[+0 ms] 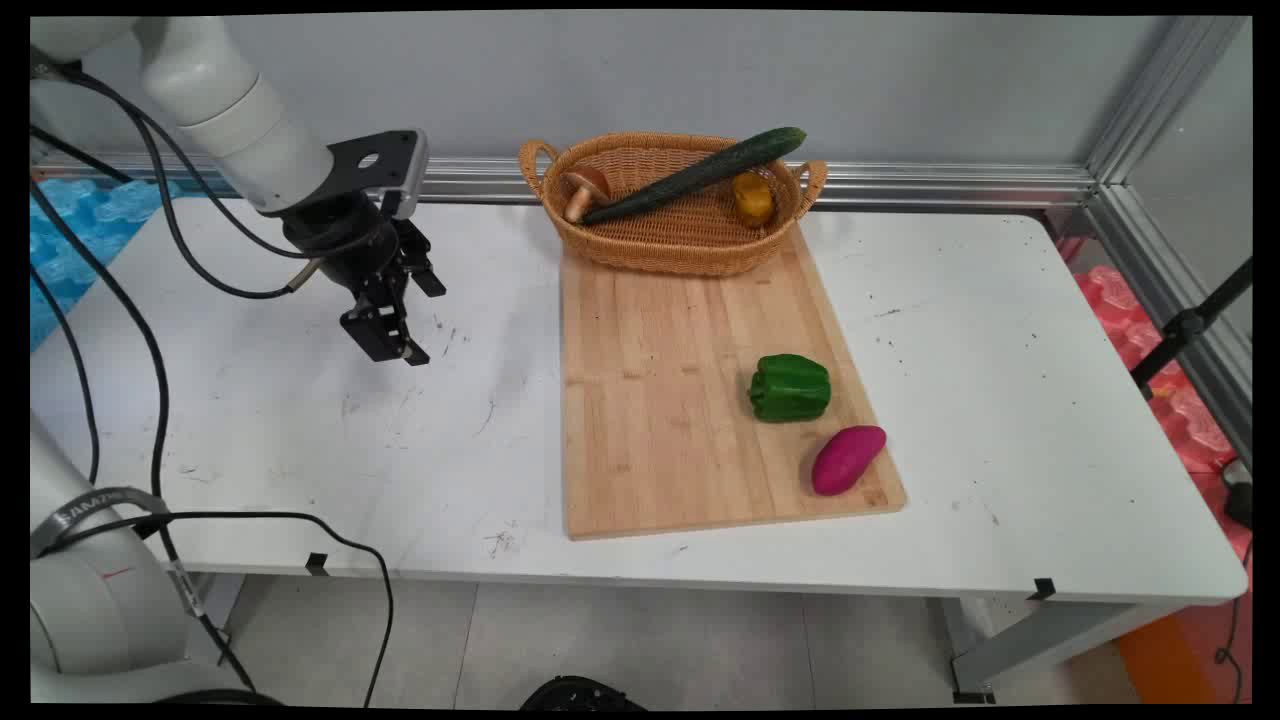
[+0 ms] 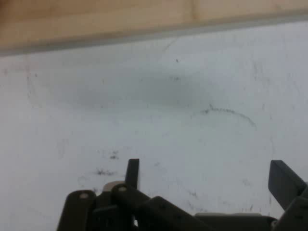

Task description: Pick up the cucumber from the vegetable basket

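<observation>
My gripper (image 1: 424, 323) hangs open over the bare white table (image 1: 300, 450), left of a wooden cutting board (image 1: 660, 400), with nothing between its fingers. In the hand view the gripper (image 2: 209, 178) has its two fingers wide apart above scuffed table surface, and the board's edge (image 2: 96, 19) runs along the top. On the board lie a green bell pepper (image 1: 790, 387) and a purple sweet potato (image 1: 848, 459). A wicker basket (image 1: 680, 250) at the board's far end holds a cucumber (image 1: 700, 172), a mushroom (image 1: 583, 190) and a yellow pepper (image 1: 753, 197).
Black cables (image 1: 160, 380) hang from the arm over the table's left side. A wall and metal rail (image 1: 900, 185) run behind the table. A black stand (image 1: 1190, 330) leans at the right edge.
</observation>
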